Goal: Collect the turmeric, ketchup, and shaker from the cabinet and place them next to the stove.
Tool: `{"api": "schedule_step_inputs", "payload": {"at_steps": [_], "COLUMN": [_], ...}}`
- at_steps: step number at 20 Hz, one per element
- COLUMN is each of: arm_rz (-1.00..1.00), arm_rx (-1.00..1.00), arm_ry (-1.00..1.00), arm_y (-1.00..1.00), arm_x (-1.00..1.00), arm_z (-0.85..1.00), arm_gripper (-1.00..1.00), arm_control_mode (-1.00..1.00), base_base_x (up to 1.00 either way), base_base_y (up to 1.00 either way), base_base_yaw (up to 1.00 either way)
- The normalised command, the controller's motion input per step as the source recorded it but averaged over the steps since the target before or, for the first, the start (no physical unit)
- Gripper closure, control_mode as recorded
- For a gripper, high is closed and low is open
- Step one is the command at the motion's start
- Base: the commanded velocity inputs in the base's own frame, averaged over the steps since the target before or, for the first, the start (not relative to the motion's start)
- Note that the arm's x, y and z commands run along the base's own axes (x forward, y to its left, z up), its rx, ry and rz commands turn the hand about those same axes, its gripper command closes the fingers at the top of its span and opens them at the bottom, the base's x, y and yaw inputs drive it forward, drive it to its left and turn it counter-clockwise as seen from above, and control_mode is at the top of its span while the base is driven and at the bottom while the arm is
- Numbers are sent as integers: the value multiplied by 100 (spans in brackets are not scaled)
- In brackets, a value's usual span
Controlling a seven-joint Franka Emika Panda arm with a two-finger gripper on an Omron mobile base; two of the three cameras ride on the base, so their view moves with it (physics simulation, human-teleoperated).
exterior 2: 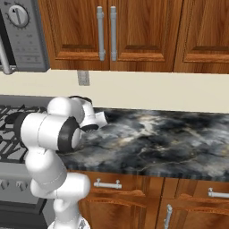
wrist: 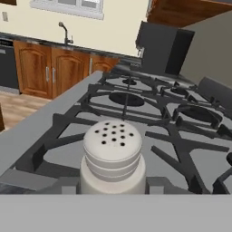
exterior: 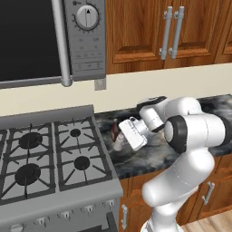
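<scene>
The shaker (wrist: pixel 112 154), a small white cylinder with a holed rounded cap, stands upright between my fingers. My gripper (wrist: pixel 113 186) is shut on its body. From the left base camera the shaker (exterior: pixel 118 143) is low on the dark counter, just right of the stove (exterior: pixel 45 154), with my gripper (exterior: pixel 121 140) around it. A slim dark ketchup bottle (exterior: pixel 115 128) stands right behind it on the counter. The stove's grates (wrist: pixel 136 104) spread out beyond the shaker. The wall cabinet (exterior: pixel 149 27) has its doors closed. The turmeric is out of view.
A grey microwave (exterior: pixel 86 36) with a dial hangs above the stove. The marbled counter (exterior 2: pixel 152 138) runs on to the right of my arm. Lower cabinet doors (exterior 2: pixel 134 201) sit beneath it. A wall outlet (exterior 2: pixel 83 77) is on the backsplash.
</scene>
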Motion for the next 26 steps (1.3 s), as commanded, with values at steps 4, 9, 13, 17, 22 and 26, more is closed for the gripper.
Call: {"api": "schedule_step_inputs", "payload": {"at_steps": [4, 9, 13, 17, 22, 26], "arm_rz": [0, 0, 0, 0, 0, 0], "arm_rx": [-5, -3, -4, -5, -8, -6], "arm_ry": [5, 2, 0, 0, 0, 0], "arm_y": [0, -1, -4, -9, -12, -10], "arm_x": [0, 0, 0, 0, 5, 7], "arm_z": [-13, -5, -4, -5, 0, -1], "arm_gripper": [100, 100, 100, 100, 100, 100], "arm_control_mode": [-100, -100, -100, -100, -100, -100], "base_base_x": [0, 0, 0, 0, 0, 0], "base_base_y": [0, 0, 0, 0, 0, 0], "base_base_yaw": [0, 0, 0, 0, 0, 0]}}
